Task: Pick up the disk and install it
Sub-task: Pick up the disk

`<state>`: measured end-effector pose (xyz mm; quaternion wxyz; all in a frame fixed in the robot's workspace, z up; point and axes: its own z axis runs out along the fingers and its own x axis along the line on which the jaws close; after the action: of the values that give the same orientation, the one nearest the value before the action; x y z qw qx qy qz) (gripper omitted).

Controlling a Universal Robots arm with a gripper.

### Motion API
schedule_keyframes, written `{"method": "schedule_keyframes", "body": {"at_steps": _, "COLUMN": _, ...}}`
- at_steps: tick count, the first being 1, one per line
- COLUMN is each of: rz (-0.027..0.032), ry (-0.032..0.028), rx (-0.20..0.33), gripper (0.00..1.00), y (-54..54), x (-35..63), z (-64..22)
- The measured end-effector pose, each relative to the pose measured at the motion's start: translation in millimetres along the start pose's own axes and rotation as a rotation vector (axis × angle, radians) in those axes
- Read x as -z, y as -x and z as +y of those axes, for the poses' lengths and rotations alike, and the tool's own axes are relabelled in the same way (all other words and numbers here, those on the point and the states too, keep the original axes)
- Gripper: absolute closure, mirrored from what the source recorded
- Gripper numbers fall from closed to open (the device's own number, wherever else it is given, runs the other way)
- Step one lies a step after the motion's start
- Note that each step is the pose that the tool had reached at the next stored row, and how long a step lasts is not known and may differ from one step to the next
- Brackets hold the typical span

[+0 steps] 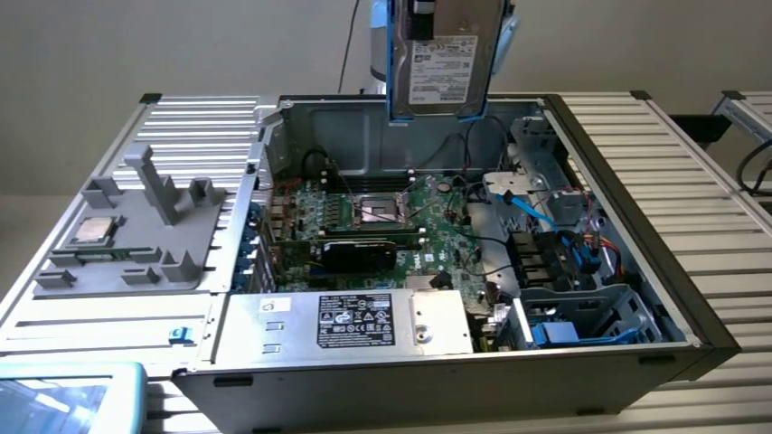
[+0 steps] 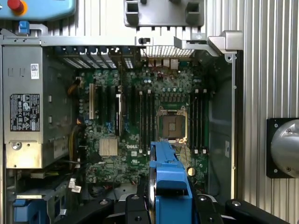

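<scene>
The disk (image 1: 442,68), a silver-grey drive with a white label in a blue carrier frame (image 1: 393,68), hangs upright high above the far side of the open computer case (image 1: 627,217). My gripper (image 1: 449,11) holds it from above, shut on its upper end. In the wrist view the blue carrier (image 2: 170,179) sits between my gripper (image 2: 169,201) and its black fingers (image 2: 134,205), edge-on over the motherboard (image 2: 140,116) beside the CPU socket (image 2: 172,125).
Inside the case are a silver power supply box (image 1: 350,321), loose cables and a blue-lined drive cage (image 1: 579,316). A grey fixture (image 1: 139,226) with a small CPU chip (image 1: 94,231) lies on the exterior view's left. A teal pendant (image 1: 67,393) sits at the front corner.
</scene>
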<state>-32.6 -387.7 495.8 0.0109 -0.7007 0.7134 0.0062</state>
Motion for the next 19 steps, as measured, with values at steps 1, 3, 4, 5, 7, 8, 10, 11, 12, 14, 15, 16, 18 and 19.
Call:
{"method": "schedule_keyframes", "body": {"at_steps": 1, "rz": 0.0001, "ry": -0.0014, "rx": 0.000, "gripper": 0.63, "y": 0.1, "x": 0.0, "z": -3.9}}
{"method": "schedule_keyframes", "body": {"at_steps": 3, "rz": 0.0000, "ry": -0.0032, "rx": 0.000, "gripper": 0.63, "y": 0.2, "x": -0.1, "z": -12.4}}
{"method": "schedule_keyframes", "body": {"at_steps": 4, "rz": 0.0000, "ry": -0.0042, "rx": 0.000, "gripper": 0.63, "y": 0.3, "x": -0.1, "z": -17.0}}
{"method": "schedule_keyframes", "body": {"at_steps": 5, "rz": -0.0001, "ry": -0.0055, "rx": 0.000, "gripper": 0.63, "y": 0.3, "x": -0.1, "z": -21.1}}
{"method": "schedule_keyframes", "body": {"at_steps": 7, "rz": -0.0003, "ry": -0.0098, "rx": 0.000, "gripper": 0.63, "y": 0.3, "x": -0.2, "z": -28.1}}
{"method": "schedule_keyframes", "body": {"at_steps": 8, "rz": -0.0002, "ry": -0.0130, "rx": 0.000, "gripper": 0.63, "y": 0.0, "x": -0.2, "z": -30.4}}
{"method": "schedule_keyframes", "body": {"at_steps": 10, "rz": 0.0001, "ry": -0.0203, "rx": 0.000, "gripper": 0.63, "y": -1.2, "x": -0.2, "z": -33.7}}
{"method": "schedule_keyframes", "body": {"at_steps": 11, "rz": 0.0004, "ry": -0.0235, "rx": 0.001, "gripper": 0.63, "y": -2.1, "x": -0.1, "z": -34.9}}
{"method": "schedule_keyframes", "body": {"at_steps": 12, "rz": 0.0005, "ry": -0.0268, "rx": 0.001, "gripper": 0.63, "y": -3.1, "x": -0.2, "z": -36.2}}
{"method": "schedule_keyframes", "body": {"at_steps": 14, "rz": 0.0012, "ry": -0.0302, "rx": 0.001, "gripper": 0.63, "y": -5.3, "x": -0.1, "z": -38.5}}
{"method": "schedule_keyframes", "body": {"at_steps": 15, "rz": 0.0013, "ry": -0.0309, "rx": 0.001, "gripper": 0.63, "y": -6.6, "x": -0.1, "z": -39.5}}
{"method": "schedule_keyframes", "body": {"at_steps": 16, "rz": 0.0015, "ry": -0.0316, "rx": 0.001, "gripper": 0.63, "y": -8.0, "x": -0.1, "z": -40.2}}
{"method": "schedule_keyframes", "body": {"at_steps": 18, "rz": 0.0021, "ry": -0.0322, "rx": 0.001, "gripper": 0.63, "y": -11.0, "x": 0.0, "z": -40.9}}
{"method": "schedule_keyframes", "body": {"at_steps": 19, "rz": 0.0024, "ry": -0.0324, "rx": 0.001, "gripper": 0.63, "y": -12.6, "x": 0.0, "z": -41.1}}
